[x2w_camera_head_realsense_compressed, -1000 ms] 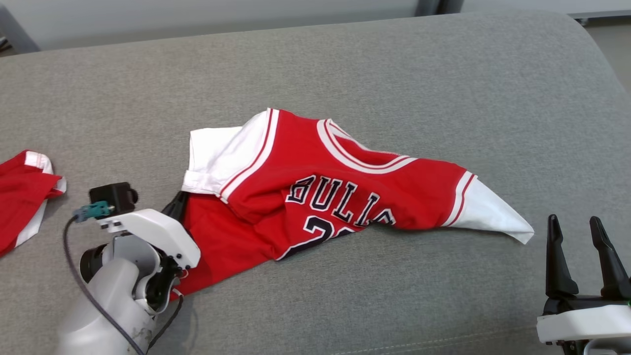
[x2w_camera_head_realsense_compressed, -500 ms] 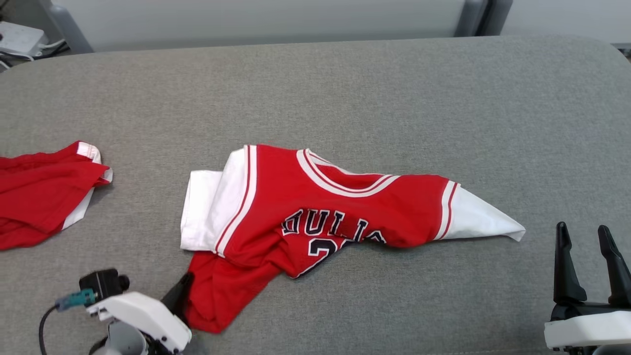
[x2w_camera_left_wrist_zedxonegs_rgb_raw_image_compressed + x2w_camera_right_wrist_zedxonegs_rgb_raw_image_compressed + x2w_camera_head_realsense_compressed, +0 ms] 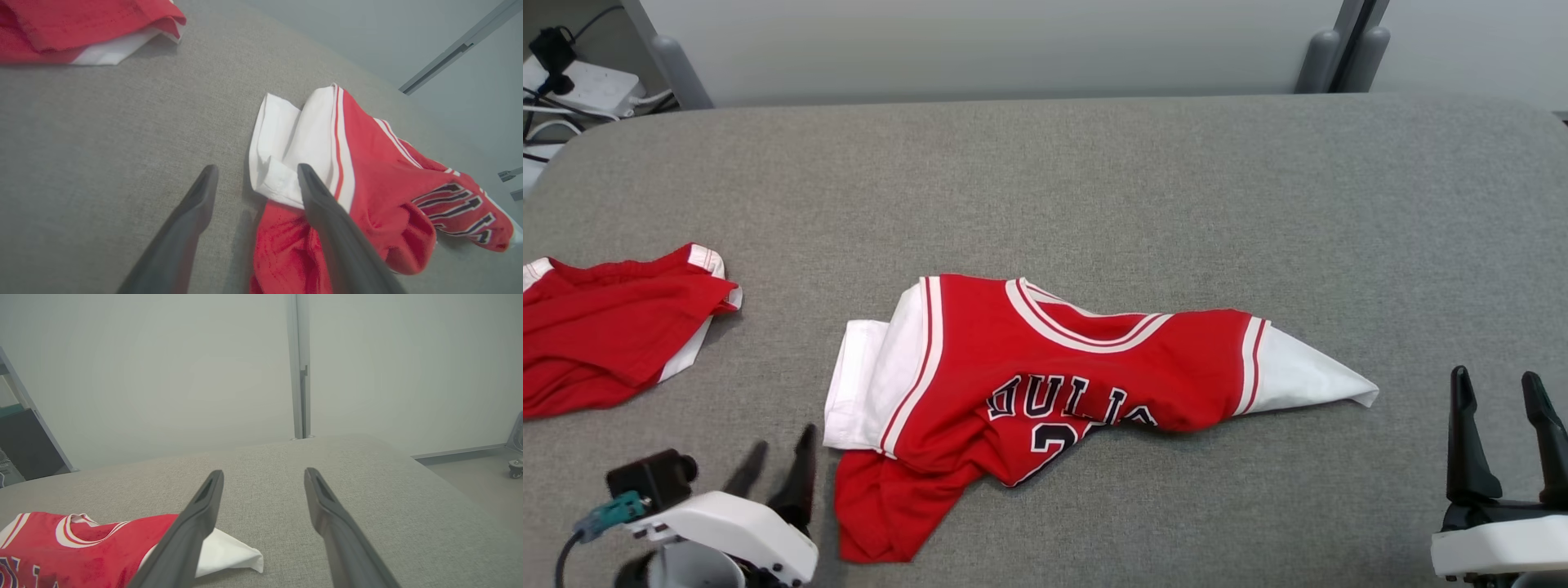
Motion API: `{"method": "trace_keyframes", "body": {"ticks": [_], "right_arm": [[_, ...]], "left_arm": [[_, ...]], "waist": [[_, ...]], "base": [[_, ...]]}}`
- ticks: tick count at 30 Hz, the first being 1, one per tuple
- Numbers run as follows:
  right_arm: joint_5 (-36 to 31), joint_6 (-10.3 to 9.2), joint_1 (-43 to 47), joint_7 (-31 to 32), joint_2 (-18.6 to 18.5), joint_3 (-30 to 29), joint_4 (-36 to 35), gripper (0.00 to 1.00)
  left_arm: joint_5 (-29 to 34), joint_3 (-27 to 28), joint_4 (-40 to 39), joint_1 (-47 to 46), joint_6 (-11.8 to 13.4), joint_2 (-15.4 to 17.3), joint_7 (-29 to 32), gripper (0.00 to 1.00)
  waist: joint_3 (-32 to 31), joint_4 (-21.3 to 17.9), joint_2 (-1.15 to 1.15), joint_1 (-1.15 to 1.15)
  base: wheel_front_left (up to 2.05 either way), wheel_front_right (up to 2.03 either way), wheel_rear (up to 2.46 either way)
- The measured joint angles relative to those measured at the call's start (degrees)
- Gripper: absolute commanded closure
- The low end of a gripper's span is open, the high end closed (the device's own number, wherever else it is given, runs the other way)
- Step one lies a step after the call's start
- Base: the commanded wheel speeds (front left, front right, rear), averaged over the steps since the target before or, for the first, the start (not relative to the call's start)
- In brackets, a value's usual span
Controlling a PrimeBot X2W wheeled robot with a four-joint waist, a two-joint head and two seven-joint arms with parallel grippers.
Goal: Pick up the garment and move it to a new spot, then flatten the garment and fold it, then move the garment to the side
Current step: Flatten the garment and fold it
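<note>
A red jersey with white sleeves and dark lettering, the garment (image 3: 1045, 384), lies crumpled on the grey padded table (image 3: 1094, 188). In the left wrist view the garment (image 3: 367, 179) has its white sleeve folded near my fingers. My left gripper (image 3: 780, 461) stands open at the lower left, just left of the garment's red hem, with nothing between its fingers (image 3: 192, 220). My right gripper (image 3: 1503, 400) is open at the lower right, apart from the white sleeve tip (image 3: 229, 553).
A second red and white cloth (image 3: 613, 327) lies at the table's left edge. Cables and a power strip (image 3: 572, 77) sit on the floor beyond the back left corner. A wall with a metal post (image 3: 300, 367) stands behind the table.
The left gripper has opened and let go of the garment's red hem, which now lies on the table. The head camera has tilted, shifting the whole picture downward.
</note>
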Motion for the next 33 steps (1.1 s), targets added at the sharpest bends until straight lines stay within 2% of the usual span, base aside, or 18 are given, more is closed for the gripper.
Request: {"method": "trace_keyframes", "body": {"ticks": [7, 14, 19, 23, 29, 33], "right_arm": [[-3.8, 0.0, -0.3, 0.8, -0.3, -0.3, -2.0, 0.0], [-7.1, 0.0, -0.7, 3.0, -3.0, 5.1, -2.4, 0.0], [-7.6, 0.0, 0.3, 3.6, -3.4, 7.0, -2.1, 0.0], [-7.6, 0.0, 2.9, 4.1, -3.3, 8.2, -1.7, 0.0], [-7.6, 0.0, 5.1, 4.7, -2.9, 8.4, -1.2, 0.0], [-7.5, 0.01, 5.6, 4.7, -2.2, 8.6, -0.5, 0.0]], "left_arm": [[10.1, 1.2, -8.2, 0.0, 8.9, 3.8, -7.2, 0.0], [20.4, -1.1, -19.5, 0.3, 17.3, 8.1, -7.9, 0.0], [22.7, -3.3, -24.2, 4.4, 20.4, 9.0, -5.6, 0.0], [23.9, -4.7, -26.5, 7.4, 21.8, 9.8, -4.1, 0.0], [24.2, -5.4, -27.9, 9.7, 23.3, 9.7, -3.4, 0.0], [24.2, -5.4, -28.4, 10.3, 23.4, 9.7, -3.2, 0.0]], "waist": [[-2.2, 0.3, 0.0, 0.0], [-4.4, 1.9, 0.0, 0.0], [-6.1, 2.6, 0.0, 0.0], [-7.4, 2.7, 0.0, 0.0], [-8.4, 3.0, 0.0, 0.0], [-8.9, 3.3, 0.0, 0.0]], "base": [[0.0, 0.0, 0.0], [0.0, 0.0, 0.0], [0.0, 0.0, 0.0], [0.0, 0.0, 0.0], [0.0, 0.0, 0.0], [0.0, 0.0, 0.0]]}}
